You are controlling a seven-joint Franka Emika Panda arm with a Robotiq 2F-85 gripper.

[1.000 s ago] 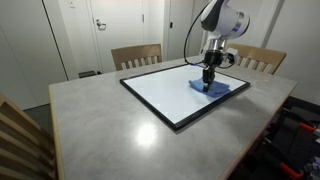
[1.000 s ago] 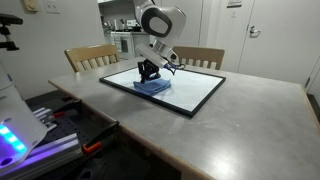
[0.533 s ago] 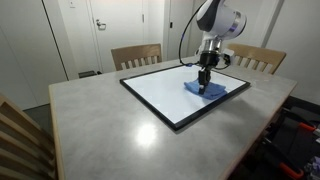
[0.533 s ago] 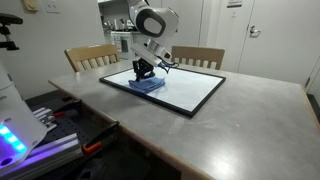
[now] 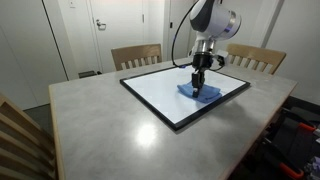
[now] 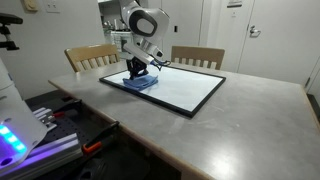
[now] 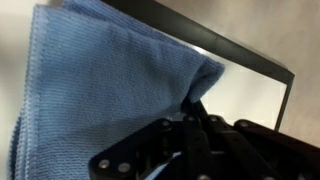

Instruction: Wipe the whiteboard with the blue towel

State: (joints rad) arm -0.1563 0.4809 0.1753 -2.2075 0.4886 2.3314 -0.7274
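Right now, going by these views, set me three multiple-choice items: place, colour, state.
1. Where does the small light-blue folded cloth towel lie? A on the grey tabletop; B on the large glossy whiteboard; C on a chair seat.
2. What colour is the whiteboard's thin frame? A red; B black; C yellow.
3. How is the tool? A open wide; B out of view; C shut on the towel.
Key: B, it rests on the white surface; B, dark edging shows; C, wrist view shows cloth pinched.
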